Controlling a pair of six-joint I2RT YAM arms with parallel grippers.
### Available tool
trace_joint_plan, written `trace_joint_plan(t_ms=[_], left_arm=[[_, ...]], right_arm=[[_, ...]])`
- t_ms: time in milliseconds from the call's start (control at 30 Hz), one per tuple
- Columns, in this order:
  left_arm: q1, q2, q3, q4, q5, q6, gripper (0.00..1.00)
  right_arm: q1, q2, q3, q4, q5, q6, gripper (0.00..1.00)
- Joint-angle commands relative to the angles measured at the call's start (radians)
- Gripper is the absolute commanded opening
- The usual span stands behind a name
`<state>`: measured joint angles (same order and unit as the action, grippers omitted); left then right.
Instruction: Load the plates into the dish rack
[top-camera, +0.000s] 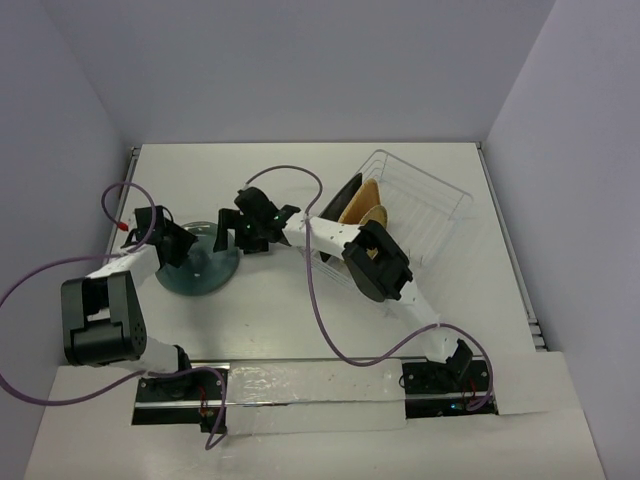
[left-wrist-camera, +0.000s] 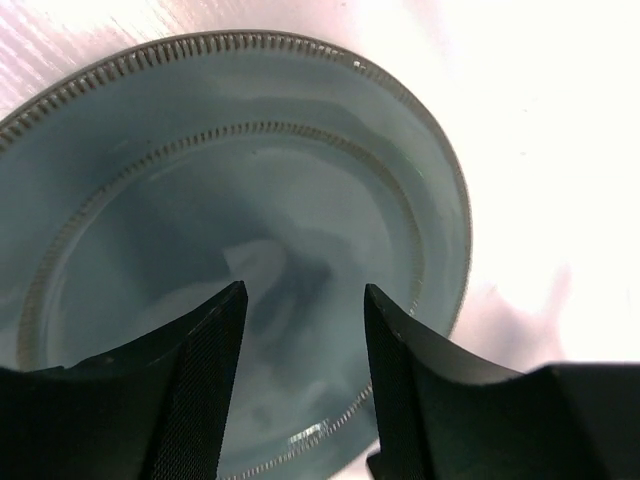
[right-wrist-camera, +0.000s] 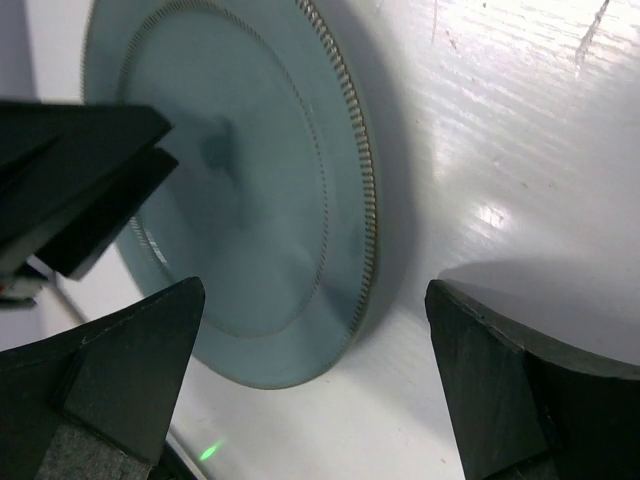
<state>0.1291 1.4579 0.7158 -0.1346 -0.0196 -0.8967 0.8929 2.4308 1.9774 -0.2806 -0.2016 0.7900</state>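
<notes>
Top view: teal-grey plate (top-camera: 205, 275) lies on the white bench (top-camera: 300, 170), left of centre, well apart from the dish rack (top-camera: 432, 200) at back right. In the rack stand the black plate (top-camera: 342, 197), tan woven plate (top-camera: 360, 200) and yellow woven plate (top-camera: 377, 216), on edge, close together. Only this view shows rack + both arms. Left pincer (top-camera: 185, 245) is over the plate's back-left part, right pincer (top-camera: 225, 232) at its back-right rim.

Left wrist cam: left pincer (left-wrist-camera: 305, 300) released, jaws partly apart, the glazed plate (left-wrist-camera: 250, 160) seen through the gap, ribbed rim sharp (touching or just above, can't tell).

Right wrist cam: right pincer (right-wrist-camera: 315, 290) spread wide, nothing clamped; the plate (right-wrist-camera: 270, 180) has its near rim betw. the fingers, and the left arm's dark fingers show over its far side.

Bench glossy, scuffed in places; pale grey-lilac walls (top-camera: 300, 60) on three sides; purple cables (top-camera: 315, 290) loop over the bench.
</notes>
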Motion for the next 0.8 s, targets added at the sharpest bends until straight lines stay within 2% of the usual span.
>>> trace_joint_plan(t_ms=[0,167,400,600,700,767], left_arm=[[0.007,-0.077,0.033,-0.059,-0.051,0.020,0.62],[0.013,-0.011,0.030,-0.067,-0.090,0.008,0.63],[0.052,0.130,0.008,-0.013,-0.027,0.004,0.63],[0.053,0.166,0.008,0.002,-0.010,0.001,0.63],[0.053,0.181,0.008,0.001,-0.003,0.001,0.63],[0.053,0.192,0.011,0.004,0.004,0.002,0.63]], right_arm=[[-0.008,0.047,0.012,-0.017,-0.080,0.065,0.99],[-0.016,0.058,-0.004,-0.016,-0.093,0.115,1.00],[-0.028,0.088,-0.018,-0.014,-0.108,0.119,0.99],[-0.025,0.160,0.057,-0.012,-0.181,0.162,0.98],[-0.022,0.182,0.084,-0.008,-0.194,0.178,0.94],[-0.023,0.191,0.094,-0.001,-0.190,0.190,0.87]])
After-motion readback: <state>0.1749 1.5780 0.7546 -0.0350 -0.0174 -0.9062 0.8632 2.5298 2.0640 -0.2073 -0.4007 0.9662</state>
